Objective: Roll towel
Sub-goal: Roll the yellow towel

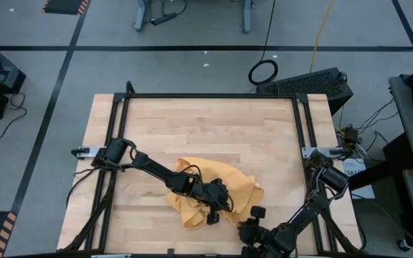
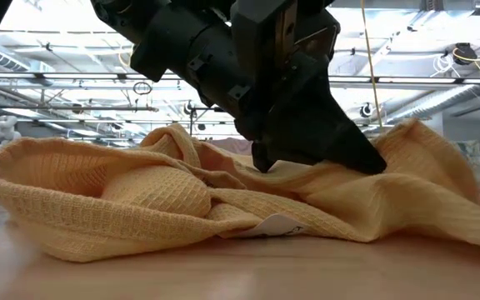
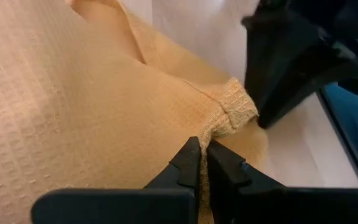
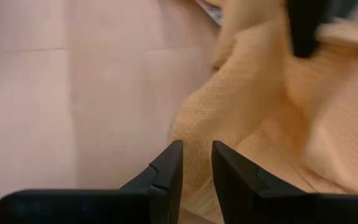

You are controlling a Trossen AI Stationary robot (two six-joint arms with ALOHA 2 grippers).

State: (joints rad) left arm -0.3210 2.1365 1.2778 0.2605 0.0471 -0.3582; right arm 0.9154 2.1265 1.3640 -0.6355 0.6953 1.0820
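The mustard-yellow towel (image 1: 228, 188) lies crumpled in a heap on the near middle of the wooden table, with humps and folds (image 2: 140, 200) resting on the tabletop. My left gripper (image 1: 217, 203) reaches in from the table's left and is shut on the cloth (image 3: 202, 155). My right gripper (image 1: 253, 215) comes in from the near right, at the heap's near right edge, and its fingers (image 4: 196, 155) stand narrowly apart with cloth between them. One hemmed corner (image 3: 236, 106) sticks up between the two grippers. My left gripper pinches a ridge of the towel just below the hemmed corner (image 3: 219, 127) between its two fingers, slanting down from the table's left. The cloth puckers toward the fingertips, and the towel stays on the table. My right gripper has a fold at the towel's near right edge (image 4: 194, 134) between its two fingers, slanting down from the near right. One layer or several, I cannot tell. The towel lies slack on the table there.
Bare wood (image 1: 192, 122) fills the far half of the table. A black frame rail (image 1: 206, 95) runs along the far edge, with more rails down both sides. A white label (image 2: 277, 225) shows under the heap. The near table edge lies close behind my right gripper.
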